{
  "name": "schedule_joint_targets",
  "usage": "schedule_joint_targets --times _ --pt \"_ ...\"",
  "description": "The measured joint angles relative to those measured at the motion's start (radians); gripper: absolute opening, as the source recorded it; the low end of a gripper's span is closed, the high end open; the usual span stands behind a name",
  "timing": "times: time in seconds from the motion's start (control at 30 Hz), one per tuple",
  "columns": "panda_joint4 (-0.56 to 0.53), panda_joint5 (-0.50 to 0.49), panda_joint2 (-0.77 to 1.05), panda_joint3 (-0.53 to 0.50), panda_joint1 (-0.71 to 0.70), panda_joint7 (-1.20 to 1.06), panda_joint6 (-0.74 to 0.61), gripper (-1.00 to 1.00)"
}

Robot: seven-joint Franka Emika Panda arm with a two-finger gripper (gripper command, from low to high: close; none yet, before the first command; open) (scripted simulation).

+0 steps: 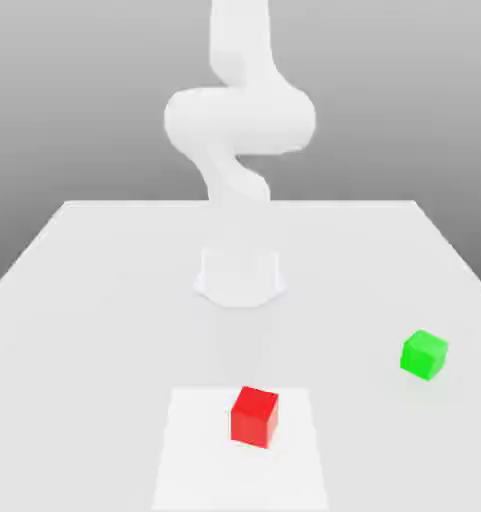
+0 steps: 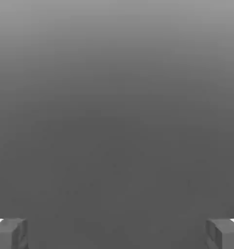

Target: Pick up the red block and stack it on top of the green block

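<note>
In the exterior view there is one red block (image 1: 255,416) and one green block (image 1: 424,354), both resting on a pale white surface (image 1: 74,300). The red block is a plain bright-red cube with matte faces, sitting near the front edge of the picture on a slightly brighter rectangular patch (image 1: 199,450) of the surface. The green block is a plain bright-green cube that looks a little smaller; it lies well apart from the red one, toward the exterior view's right and a bit farther back. One white robot arm (image 1: 239,120) rises behind them from its base (image 1: 240,275) at the middle of the surface. In the hand view, the tool (image 2: 117,233) shows its two grey fingertips (image 2: 9,233) standing wide apart at opposite edges, nothing between them, against a plain grey ground.
</note>
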Motion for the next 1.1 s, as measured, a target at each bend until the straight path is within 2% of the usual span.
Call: schedule_joint_targets --times 0.23,0.4,0.53,0.63,0.7,1.03,1.07,1.1 --pt "-0.149 0.139 0.275 -0.039 0.059 0.019 0.144 0.0" --pt "-0.257 0.175 0.47 -0.017 0.077 0.08 0.254 0.0" --pt "-0.347 0.12 0.613 0.015 0.064 0.19 0.351 0.0" --pt "-0.411 -0.003 0.701 0.011 0.053 0.327 0.421 0.0" --pt "-0.419 -0.04 0.743 0.005 0.05 0.363 0.457 0.0" --pt "-0.396 -0.037 0.958 0.017 0.046 0.364 0.64 0.0" --pt "-0.395 -0.035 0.97 0.018 0.045 0.364 0.65 -1.0" --pt "-0.395 -0.035 0.97 0.018 0.045 0.364 0.65 -1.0"
